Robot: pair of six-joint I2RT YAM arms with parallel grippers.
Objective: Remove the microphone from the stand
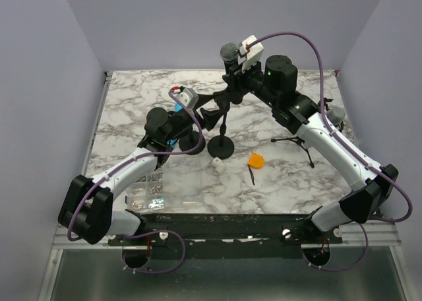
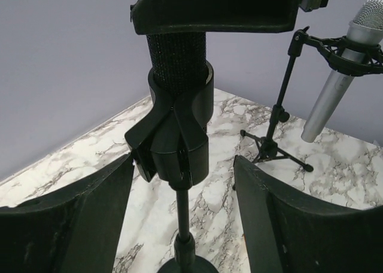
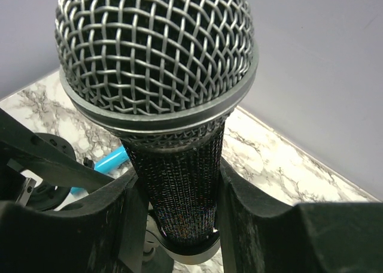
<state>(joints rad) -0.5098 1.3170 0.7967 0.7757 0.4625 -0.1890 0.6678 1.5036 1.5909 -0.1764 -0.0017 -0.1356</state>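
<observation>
A black microphone [image 1: 229, 53] with a grey mesh head stands in the clip of a black stand [image 1: 220, 146] with a round base, mid-table. My right gripper [image 1: 233, 73] is shut on the microphone body just below the head. In the right wrist view its pads [image 3: 245, 207] press both sides of the body above the clip, with the head [image 3: 155, 51] filling the top. My left gripper [image 1: 210, 117] is open around the stand's pole. In the left wrist view its fingers [image 2: 269, 213] flank the clip [image 2: 176, 135] and pole without touching.
A second, silver microphone [image 2: 335, 87] sits on a small tripod stand [image 1: 297, 142] at the right. An orange piece [image 1: 256, 160], a small white block [image 1: 216, 163] and a clear bag of small parts [image 1: 148, 192] lie on the marble table [image 1: 132, 103].
</observation>
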